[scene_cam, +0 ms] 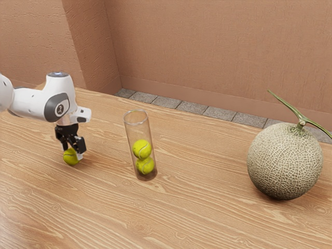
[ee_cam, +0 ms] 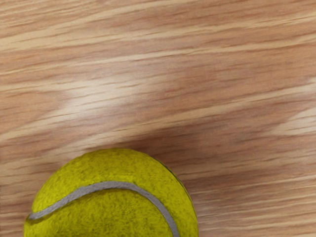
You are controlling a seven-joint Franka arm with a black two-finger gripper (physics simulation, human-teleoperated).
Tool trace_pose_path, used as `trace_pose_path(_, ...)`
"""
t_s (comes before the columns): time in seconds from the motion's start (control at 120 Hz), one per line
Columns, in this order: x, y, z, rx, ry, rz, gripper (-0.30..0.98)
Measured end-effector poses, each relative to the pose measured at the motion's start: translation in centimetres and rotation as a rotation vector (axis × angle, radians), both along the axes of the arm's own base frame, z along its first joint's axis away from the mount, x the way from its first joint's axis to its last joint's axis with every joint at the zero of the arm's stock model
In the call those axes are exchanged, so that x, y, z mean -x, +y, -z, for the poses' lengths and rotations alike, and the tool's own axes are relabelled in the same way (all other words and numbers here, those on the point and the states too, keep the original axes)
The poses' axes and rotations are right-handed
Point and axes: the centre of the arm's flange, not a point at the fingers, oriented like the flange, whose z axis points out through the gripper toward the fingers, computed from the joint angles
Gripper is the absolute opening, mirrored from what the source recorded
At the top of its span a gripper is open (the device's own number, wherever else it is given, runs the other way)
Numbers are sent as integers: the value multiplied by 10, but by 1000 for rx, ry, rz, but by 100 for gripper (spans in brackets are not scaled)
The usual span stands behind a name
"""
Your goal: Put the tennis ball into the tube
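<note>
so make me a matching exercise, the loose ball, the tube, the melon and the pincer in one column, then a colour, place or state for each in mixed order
Things
1. loose tennis ball
2. tube
3. netted melon
4. pincer

Descriptions
A. black
B. pale, topped by a green stem
C. yellow-green, outside the tube
D. see-through, with two tennis balls inside, one above the other

Right pairs: 1-C, 2-D, 3-B, 4-A

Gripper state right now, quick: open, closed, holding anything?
Gripper: down at the tennis ball outside the clear tube; whether it is open or closed on the ball cannot be told.
</note>
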Motion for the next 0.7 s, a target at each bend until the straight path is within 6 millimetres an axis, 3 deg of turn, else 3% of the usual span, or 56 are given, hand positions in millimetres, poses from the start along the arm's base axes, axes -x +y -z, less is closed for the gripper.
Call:
trace_pose_path(0.592,0,6,21,35,-11,-51,39)
trace_pose_path(0.7,-3,0,-7,17,-46,-45,32)
